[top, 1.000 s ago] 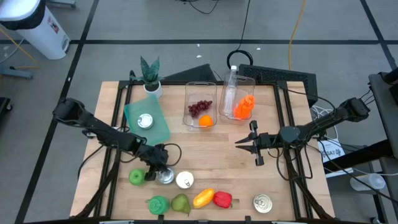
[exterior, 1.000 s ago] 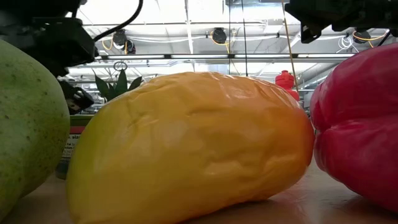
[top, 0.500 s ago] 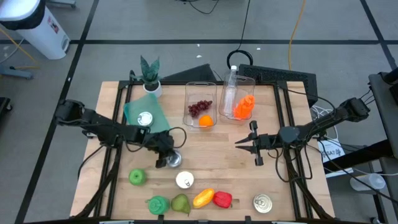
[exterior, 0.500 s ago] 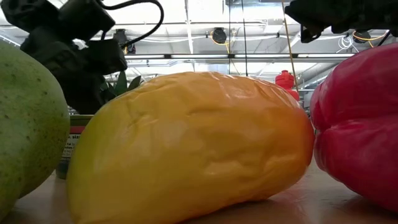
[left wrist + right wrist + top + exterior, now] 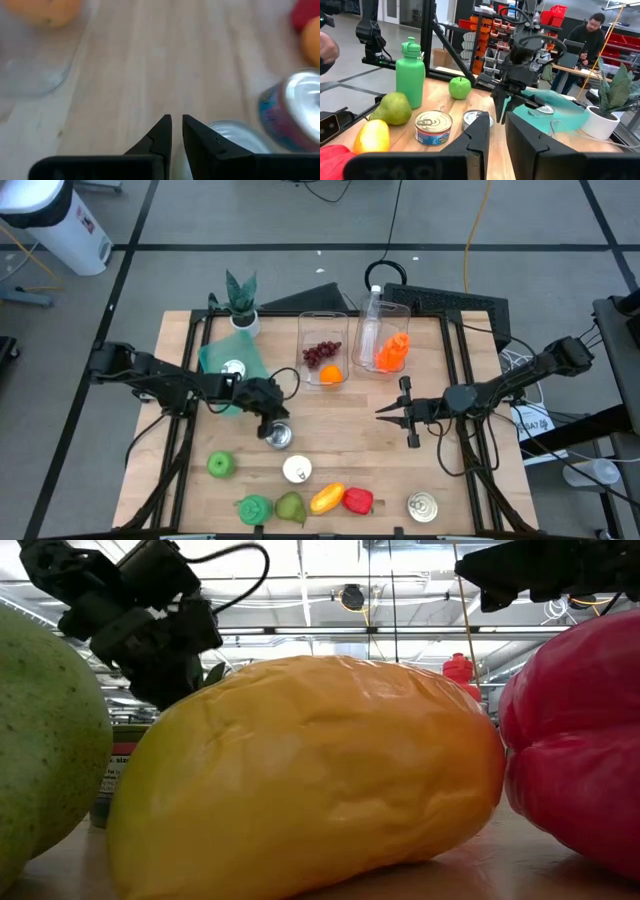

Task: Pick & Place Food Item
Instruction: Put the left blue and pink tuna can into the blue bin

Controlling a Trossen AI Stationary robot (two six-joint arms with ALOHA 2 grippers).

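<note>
While shut, left end effector (image 5: 268, 420) empty | above can (image 5: 280, 437)

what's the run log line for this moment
left tool: shut, empty, above silver tin can | right tool: shut, idle mid-table

Front edge of the surface, lined up side by side: dark green pear (image 5: 290, 507), glossy yellow-orange fruit (image 5: 327, 499) lying on its side, red pepper (image 5: 358, 501) just beside it. Off toward the left, well apart from the row, round green apple (image 5: 219, 465), stalk up. Between apple and row, labelled tin (image 5: 297, 470) standing upright, silver lid on top; a second tin (image 5: 280, 437) close behind it, also lid up. Further back, dark grapes (image 5: 321, 354) and an orange (image 5: 330, 374) together in one clear container (image 5: 324, 319).
</note>
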